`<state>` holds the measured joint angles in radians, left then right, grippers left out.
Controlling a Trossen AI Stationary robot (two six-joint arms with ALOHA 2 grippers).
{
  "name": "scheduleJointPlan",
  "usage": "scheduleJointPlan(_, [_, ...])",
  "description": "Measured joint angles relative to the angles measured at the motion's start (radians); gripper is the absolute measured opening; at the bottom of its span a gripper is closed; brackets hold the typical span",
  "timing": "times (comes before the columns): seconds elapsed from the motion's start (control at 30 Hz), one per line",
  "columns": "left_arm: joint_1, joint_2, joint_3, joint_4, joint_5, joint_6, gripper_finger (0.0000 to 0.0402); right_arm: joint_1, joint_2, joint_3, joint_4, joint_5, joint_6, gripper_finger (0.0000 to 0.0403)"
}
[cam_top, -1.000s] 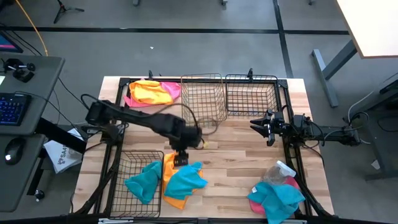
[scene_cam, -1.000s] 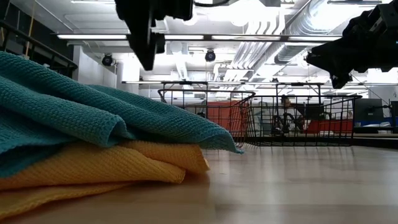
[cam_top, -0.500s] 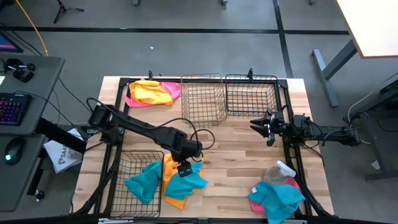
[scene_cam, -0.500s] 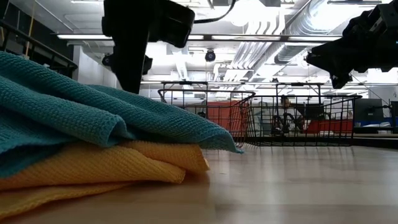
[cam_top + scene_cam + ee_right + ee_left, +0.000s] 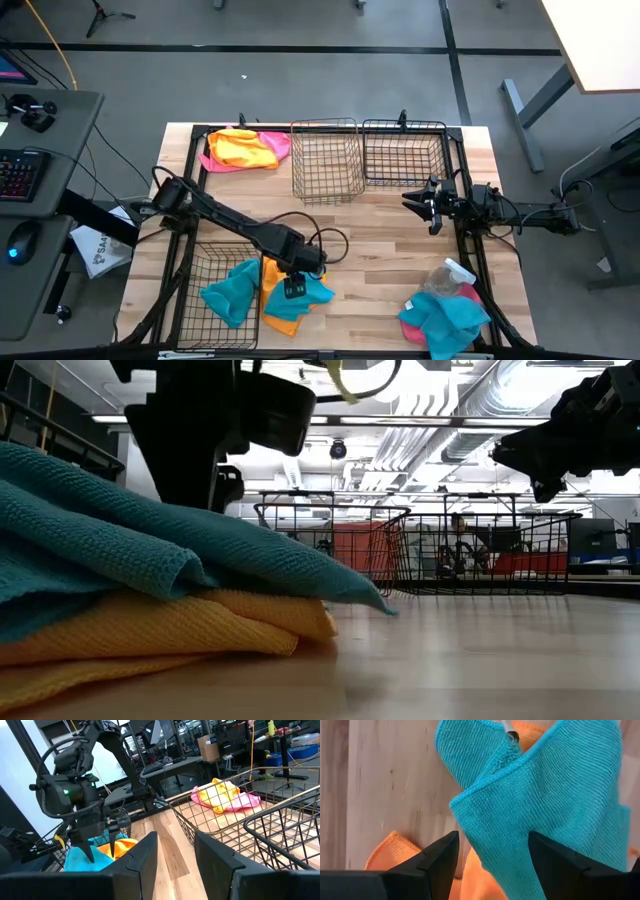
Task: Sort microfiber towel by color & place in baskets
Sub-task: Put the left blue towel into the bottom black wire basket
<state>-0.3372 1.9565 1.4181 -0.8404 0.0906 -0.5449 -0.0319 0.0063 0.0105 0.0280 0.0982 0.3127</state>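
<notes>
A turquoise towel point(image 5: 316, 291) lies crumpled on an orange-yellow towel point(image 5: 284, 322) on the wood near the table's near edge; the low view shows the turquoise towel point(image 5: 150, 540) resting on the orange-yellow towel point(image 5: 150, 625). My left gripper point(image 5: 293, 288) hangs open just over this turquoise towel point(image 5: 560, 795), one finger on either side of a raised fold. Whether it touches the fold does not show. My right gripper point(image 5: 430, 205) waits open at the table's right side. A wire basket point(image 5: 205, 262) at the near left holds another turquoise towel point(image 5: 228, 292).
Two wire baskets point(image 5: 325, 160) point(image 5: 405, 155) stand side by side at the far edge. Yellow and pink towels point(image 5: 245, 148) lie at the far left corner. A clear spray bottle point(image 5: 448, 275) and pink and turquoise towels point(image 5: 445, 320) sit at the near right. Bare wood lies mid-table.
My left gripper has moved toward the near edge and down, from the table's middle to just over the turquoise towel. The towels have kept their place.
</notes>
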Motion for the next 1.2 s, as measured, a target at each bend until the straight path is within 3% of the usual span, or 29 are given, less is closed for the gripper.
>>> scheduleJointPlan(0.13, [-0.005, 0.008, 0.0, 0.026, -0.001, 0.018, 0.0225, 0.0, 0.0, 0.0, 0.0, 0.0, 0.0, 0.0124])
scheduleJointPlan(0.23, [-0.006, 0.014, 0.0, 0.033, -0.008, 0.025, 0.0196, 0.0, 0.001, 0.0, 0.0, 0.0, 0.0, 0.0124])
scheduleJointPlan(0.3, [-0.006, 0.019, 0.001, 0.039, -0.012, 0.038, 0.0154, 0.0, 0.0, 0.0, 0.0, 0.0, 0.0, 0.0124])
scheduleJointPlan(0.43, [-0.009, 0.022, 0.002, 0.036, 0.008, 0.12, 0.0028, 0.0, 0.0, 0.0, 0.0, 0.0, 0.0, 0.0124])
scheduleJointPlan(0.47, [-0.003, 0.017, 0.008, 0.024, 0.009, 0.118, 0.0016, 0.0, 0.0, 0.0, 0.0, 0.0, 0.0, 0.0124])
scheduleJointPlan(0.63, [0.024, -0.06, 0.125, -0.028, -0.016, 0.115, 0.0003, 0.0, 0.0, 0.0, 0.0, 0.0, 0.0, 0.0124])
scheduleJointPlan(0.9, [-0.016, -0.248, 0.355, -0.037, -0.187, 0.188, 0.0001, 0.0, 0.0, 0.0, 0.0, 0.0, 0.0, 0.0124])
scheduleJointPlan(1.2, [-0.29, -0.51, 0.371, -0.281, -0.207, -0.081, 0.0, 0.0, 0.0, 0.0, 0.0, 0.0, 0.0, 0.0124])
